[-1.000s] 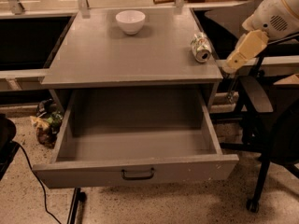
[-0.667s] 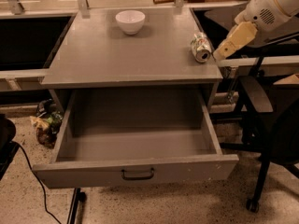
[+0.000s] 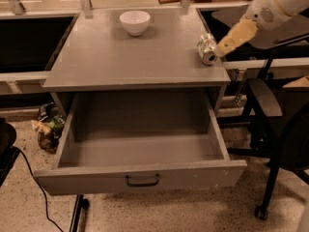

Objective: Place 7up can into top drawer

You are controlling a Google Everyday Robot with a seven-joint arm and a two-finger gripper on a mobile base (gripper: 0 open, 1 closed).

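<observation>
The 7up can (image 3: 206,48) lies on its side at the right edge of the grey table top (image 3: 135,57), its silver end facing the front. The gripper (image 3: 227,43) comes in from the upper right on a white arm, and its tan fingers (image 3: 235,36) are still above the can's right side. The top drawer (image 3: 140,178) is pulled wide open below the table top, with a dark curved handle (image 3: 142,180) on its front panel. The inside of the drawer holds nothing.
A white bowl (image 3: 134,22) stands at the back of the table top. A black chair (image 3: 275,129) with a wheeled base is to the right of the drawer. A bag of clutter (image 3: 48,127) lies on the floor at the left, and a black cable (image 3: 34,178) runs across the floor.
The gripper has moved to the left, from beside the table's right edge to above the can's right side. The can, the bowl and the drawer have not moved.
</observation>
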